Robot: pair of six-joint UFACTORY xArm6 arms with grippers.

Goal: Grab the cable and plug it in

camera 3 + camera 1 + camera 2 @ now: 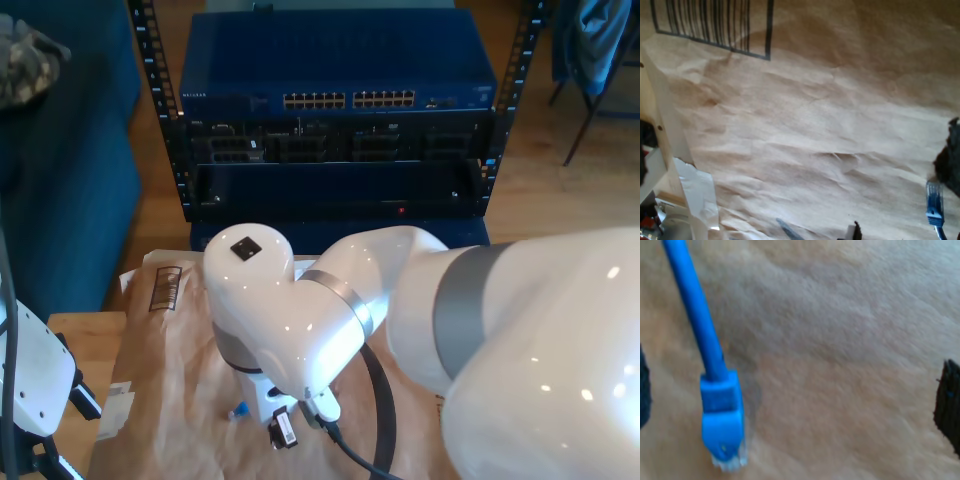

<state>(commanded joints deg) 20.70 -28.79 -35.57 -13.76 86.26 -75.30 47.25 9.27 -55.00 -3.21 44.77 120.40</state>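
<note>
stage: early, nothing grabbed or plugged | cable (700, 335): plug end flat on paper-covered counter (850, 365), between second pincer (795, 405) fingertips, untouched | second pincer: spread | first pincer: cannot tell

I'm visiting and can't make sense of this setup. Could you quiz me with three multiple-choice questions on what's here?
1. Where does the cable's plug lie?
A. on the brown paper
B. in a rack port
C. on the wooden floor

2. What colour is the cable?
A. red
B. blue
C. yellow

3. Is the plug plugged in?
A. yes
B. no, it lies loose

Answers: 1 A, crumpled brown paper lies under it. 2 B, it is bright blue in the second wrist view. 3 B, its clear tip is bare, touching no socket.
</note>
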